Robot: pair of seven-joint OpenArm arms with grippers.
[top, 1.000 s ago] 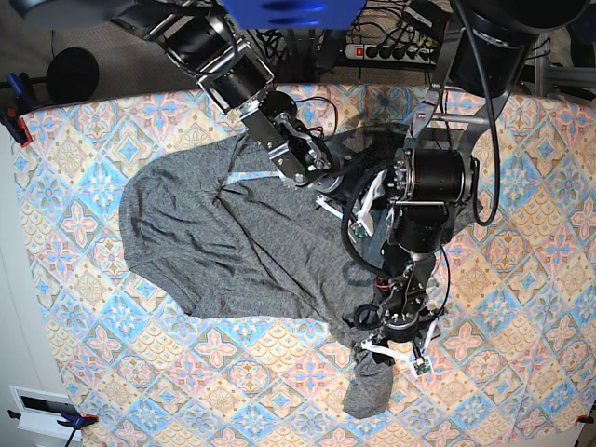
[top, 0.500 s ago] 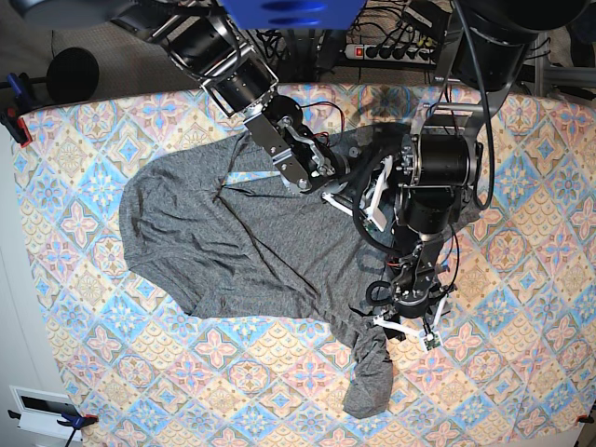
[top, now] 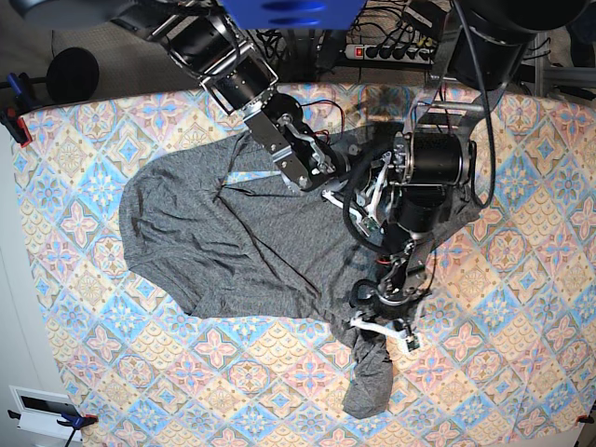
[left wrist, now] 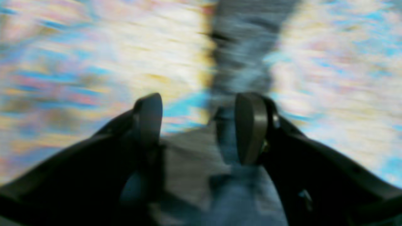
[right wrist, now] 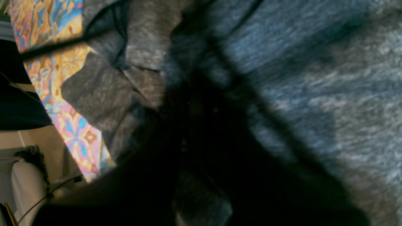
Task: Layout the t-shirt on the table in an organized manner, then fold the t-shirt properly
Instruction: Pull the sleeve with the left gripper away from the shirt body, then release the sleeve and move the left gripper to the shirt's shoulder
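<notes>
The dark-grey t-shirt [top: 233,233] lies crumpled across the left and middle of the patterned table [top: 521,372]. One sleeve trails down to the front edge [top: 368,386]. My left gripper [top: 382,332] hovers over that sleeve. In the blurred left wrist view it [left wrist: 198,122] is open, fingers [left wrist: 147,119] wide apart, with the grey sleeve [left wrist: 245,47] running under them. My right gripper [top: 333,191] is closed on the shirt's cloth, above the table, near the collar. In the right wrist view it [right wrist: 188,103] is a dark closed shape with bunched cloth [right wrist: 314,78] around its tip.
A power strip [top: 391,51] and cables lie behind the table's far edge. A black round object [top: 73,74] and a red clamp [top: 14,121] are at the far left. A white box [top: 42,410] sits off the lower left corner.
My left gripper rose up and right off the sleeve, then came back left and slightly down over it. The right gripper shifted slightly. The shirt's body has barely changed.
</notes>
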